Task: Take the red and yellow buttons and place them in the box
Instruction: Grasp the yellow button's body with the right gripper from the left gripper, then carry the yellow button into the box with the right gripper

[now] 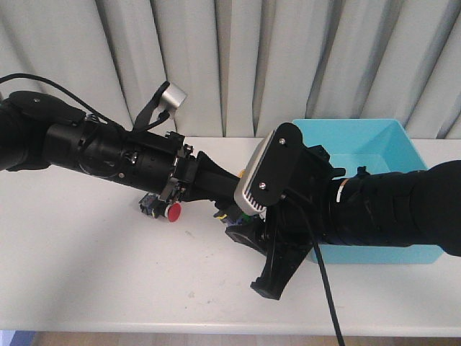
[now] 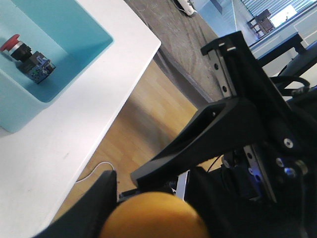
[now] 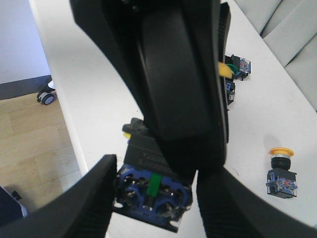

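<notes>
Risk: arms meet mid-desk (image 1: 108, 274), both holding the same yellow button; collision could knock it loose.

Left gripper (image 2: 148, 218) pinches yellow button (image 2: 153, 218) between its fingers. Right gripper (image 3: 153, 198) clamps the same button's switch body (image 3: 151, 191).

Box (image 1: 360, 144) lies beyond right gripper; red button (image 2: 12, 44) already inside. Another red button (image 1: 173, 211) rests on desk beneath left gripper.

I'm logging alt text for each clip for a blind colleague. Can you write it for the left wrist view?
A yellow button cap fills the bottom of the frame between the left gripper's dark fingers, with the other arm's black gripper close behind it. Further off, a red button lies inside the turquoise box on the white table, near the table's edge.
</notes>
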Motion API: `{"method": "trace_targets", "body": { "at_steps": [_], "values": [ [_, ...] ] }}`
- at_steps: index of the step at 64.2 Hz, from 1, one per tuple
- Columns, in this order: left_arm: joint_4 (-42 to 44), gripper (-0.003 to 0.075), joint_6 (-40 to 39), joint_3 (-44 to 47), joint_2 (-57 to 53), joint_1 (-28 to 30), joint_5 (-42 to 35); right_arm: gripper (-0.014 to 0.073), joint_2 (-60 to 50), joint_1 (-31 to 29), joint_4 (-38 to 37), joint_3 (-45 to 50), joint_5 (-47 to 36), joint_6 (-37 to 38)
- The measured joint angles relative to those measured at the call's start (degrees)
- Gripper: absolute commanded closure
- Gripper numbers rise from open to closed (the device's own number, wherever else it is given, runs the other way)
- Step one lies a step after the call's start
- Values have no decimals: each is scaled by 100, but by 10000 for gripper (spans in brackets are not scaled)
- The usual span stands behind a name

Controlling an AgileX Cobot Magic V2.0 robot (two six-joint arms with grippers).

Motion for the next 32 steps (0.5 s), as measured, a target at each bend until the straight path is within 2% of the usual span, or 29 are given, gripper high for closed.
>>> {"method": "trace_targets", "body": {
  "at_steps": [18, 24, 32],
  "values": [
    [0, 517, 0, 0, 0, 0, 13, 405, 0, 0, 0, 0, -6, 26],
    [0, 435, 0, 0, 0, 0, 13, 405, 0, 0, 0, 0, -6, 52],
    [-16, 239, 23, 0, 0, 0, 20, 405, 0, 0, 0, 0, 5, 69]
  ]
}}
